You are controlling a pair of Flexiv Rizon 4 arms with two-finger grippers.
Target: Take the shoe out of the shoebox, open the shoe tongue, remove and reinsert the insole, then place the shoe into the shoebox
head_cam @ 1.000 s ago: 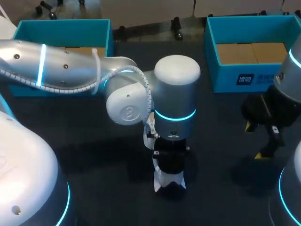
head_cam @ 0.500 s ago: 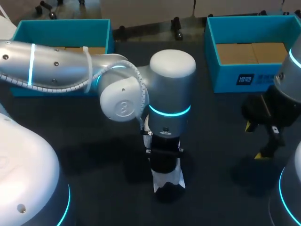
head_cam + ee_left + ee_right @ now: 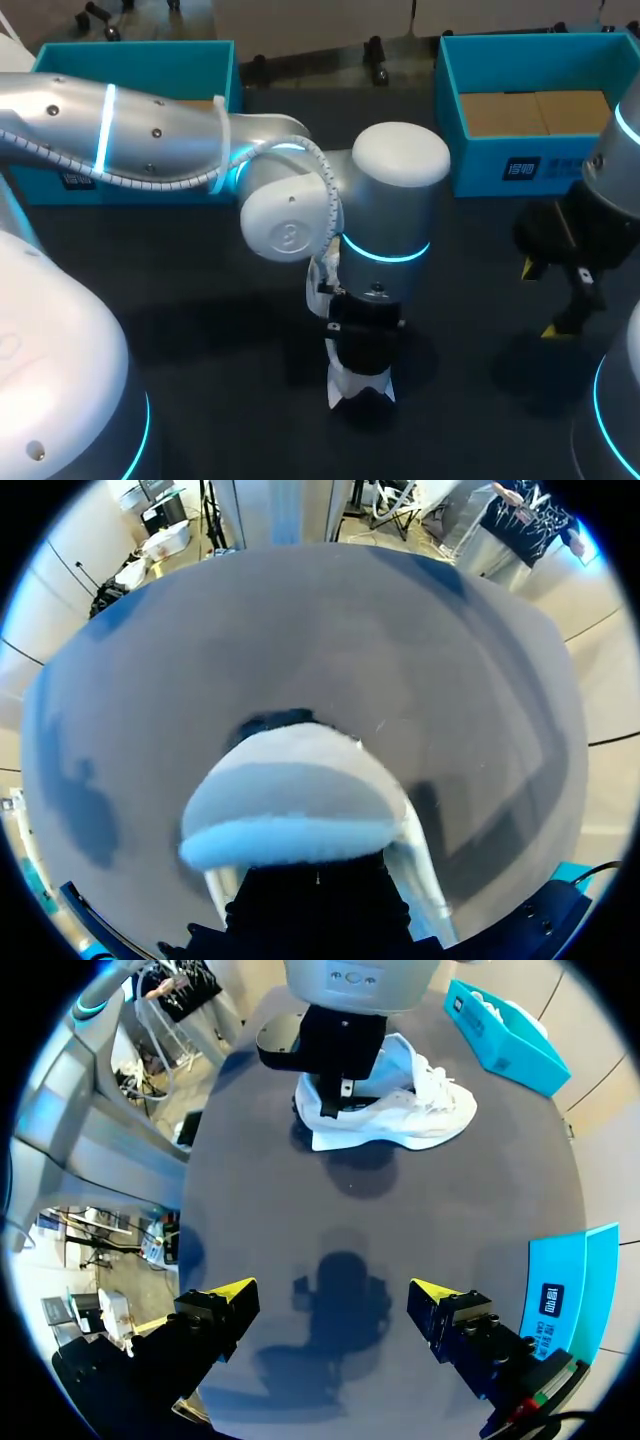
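Head view: the white shoe point(image 3: 360, 385) sits on the table point(image 3: 200, 330), right under the left arm point(image 3: 390, 200). The left jaws are clamped on the shoe. The right jaws hang open, well apart from the shoe. Both teal boxes, left shoebox point(image 3: 130, 55) and right shoebox point(image 3: 480, 165), show brown inside.

Left wrist view: the shoe's point(image 3: 300, 800) rounded white-grey end is just ahead.

Right wrist view: the laced shoe point(image 3: 420, 1110) is well ahead of the right jaws, and the left shoebox point(image 3: 500, 1050) has something white in it.

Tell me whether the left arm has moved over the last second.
Yes. In the head view the left arm first swung away from the right shoebox, then came back and ended nearer to it than before.
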